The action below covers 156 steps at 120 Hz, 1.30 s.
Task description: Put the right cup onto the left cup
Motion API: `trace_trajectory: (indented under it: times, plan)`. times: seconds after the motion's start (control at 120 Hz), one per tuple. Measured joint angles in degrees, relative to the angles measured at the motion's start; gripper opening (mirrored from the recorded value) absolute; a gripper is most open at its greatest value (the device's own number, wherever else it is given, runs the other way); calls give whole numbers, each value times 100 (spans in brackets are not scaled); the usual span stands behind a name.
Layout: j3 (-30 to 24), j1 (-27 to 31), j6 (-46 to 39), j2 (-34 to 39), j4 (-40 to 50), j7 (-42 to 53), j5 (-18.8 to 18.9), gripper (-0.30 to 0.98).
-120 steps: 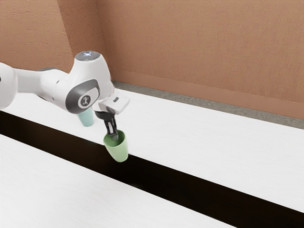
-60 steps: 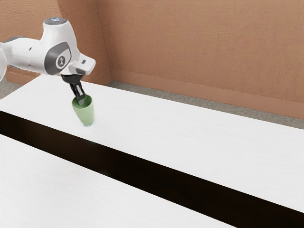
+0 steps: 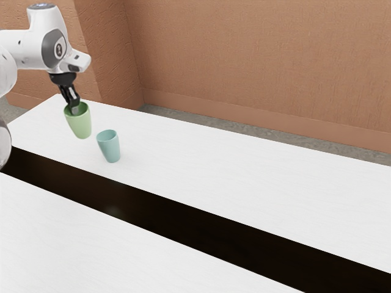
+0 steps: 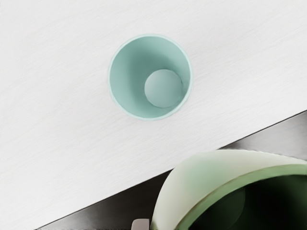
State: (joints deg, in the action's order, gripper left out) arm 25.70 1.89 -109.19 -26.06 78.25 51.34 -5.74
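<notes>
In the exterior view my gripper [image 3: 74, 110] is shut on the far wall of the green cup [image 3: 80, 124], one finger reaching inside its rim. The green cup hangs tilted a little, on the exterior view's left of the teal cup [image 3: 110, 147], with a gap between them. The teal cup stands on the white table, mouth up. In the wrist view the teal cup [image 4: 129, 72] shows its open, empty inside, while the green cup [image 4: 192, 179] is large and close under my hand.
A dark gap [image 3: 183, 210] runs between two white table surfaces [image 3: 244, 165], just in front of the teal cup. A brown wall [image 3: 256, 61] rises behind the table, with a wall corner near the arm.
My gripper has carried the green cup toward the exterior view's upper left, passing in front of the teal cup, which is now uncovered and has stayed in its spot.
</notes>
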Motion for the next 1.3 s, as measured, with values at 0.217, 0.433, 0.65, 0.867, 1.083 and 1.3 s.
trace_trajectory:
  times: [0.217,0.433,0.65,0.867,1.083,1.3]
  plan:
    - [112,51,128,-786,-929,707,-221,-10]
    - [110,24,-83,-1265,-1422,1371,-322,-10]
    - [104,4,-425,-1505,-1543,1990,-499,-10]
    - [77,-5,-767,-1748,-1546,2504,-696,-10]
    - [79,24,-949,-1873,-1545,2873,-841,-10]
    - [79,44,-1005,-1907,-1535,3132,-874,-8]
